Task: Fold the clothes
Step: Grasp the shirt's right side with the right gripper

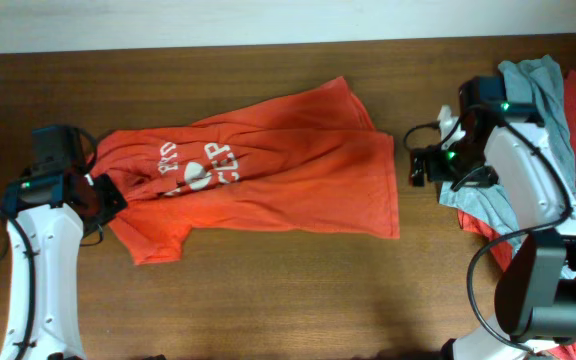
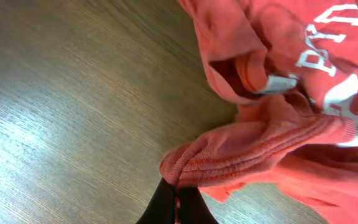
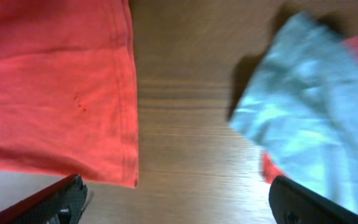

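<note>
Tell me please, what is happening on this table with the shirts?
The left hand is shut on a ribbed edge of the orange-red T-shirt, which lies rumpled on the table, not yet neatly folded. The right hand is open above bare wood, between that shirt's hem and a grey-blue shirt.

robotics lab bench by the look of it: left arm (image 1: pixel 36 250) and right arm (image 1: pixel 530 185) at a wood-grain table (image 1: pixel 268 300), cable (image 1: pixel 476 272) trailing loose, plain pale wall (image 1: pixel 268 18) behind, orange-red t-shirt (image 1: pixel 298 175) spread on it.
</note>
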### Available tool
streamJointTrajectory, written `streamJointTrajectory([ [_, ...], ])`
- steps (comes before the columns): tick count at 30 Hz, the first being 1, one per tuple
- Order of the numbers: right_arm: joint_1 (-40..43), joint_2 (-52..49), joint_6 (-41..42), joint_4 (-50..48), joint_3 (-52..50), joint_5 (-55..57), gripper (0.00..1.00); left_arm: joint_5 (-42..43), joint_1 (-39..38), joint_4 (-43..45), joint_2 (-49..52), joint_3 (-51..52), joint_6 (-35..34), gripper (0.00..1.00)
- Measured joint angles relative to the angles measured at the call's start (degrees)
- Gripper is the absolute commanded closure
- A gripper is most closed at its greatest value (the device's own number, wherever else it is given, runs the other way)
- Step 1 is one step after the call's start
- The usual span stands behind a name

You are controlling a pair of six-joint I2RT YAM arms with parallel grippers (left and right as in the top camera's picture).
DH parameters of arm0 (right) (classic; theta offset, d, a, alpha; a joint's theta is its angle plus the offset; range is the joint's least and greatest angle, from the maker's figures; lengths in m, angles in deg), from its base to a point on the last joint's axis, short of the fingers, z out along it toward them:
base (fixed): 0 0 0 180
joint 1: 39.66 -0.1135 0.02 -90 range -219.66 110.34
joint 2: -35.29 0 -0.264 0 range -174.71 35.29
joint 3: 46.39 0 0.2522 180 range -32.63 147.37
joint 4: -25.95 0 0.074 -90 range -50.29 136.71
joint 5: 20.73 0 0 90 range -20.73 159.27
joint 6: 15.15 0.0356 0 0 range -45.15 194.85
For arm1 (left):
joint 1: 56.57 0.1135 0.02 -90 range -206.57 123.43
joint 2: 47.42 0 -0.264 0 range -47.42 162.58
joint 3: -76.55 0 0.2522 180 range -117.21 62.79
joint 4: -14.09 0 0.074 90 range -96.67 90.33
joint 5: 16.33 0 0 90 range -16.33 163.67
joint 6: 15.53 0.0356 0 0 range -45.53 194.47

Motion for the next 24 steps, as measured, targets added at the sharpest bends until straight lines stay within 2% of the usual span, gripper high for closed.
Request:
streamJointTrajectory([
  [12,-4.92,-0.11,0.22,-8.17,-14.45,-7.41,0.00,1.07,0.13,0.02,0.00,0.00,0.00,1.00],
  [18,-9.84,-0.15,2.05,-11.78,-16.50,-7.89,0.04,1.40,0.13,0.02,0.00,0.00,0.00,1.00],
  [24,-11.23,-1.64,4.42,-11.82,-16.50,-7.80,0.07,1.40,0.13,0.00,0.00,0.00,0.00,1.00],
])
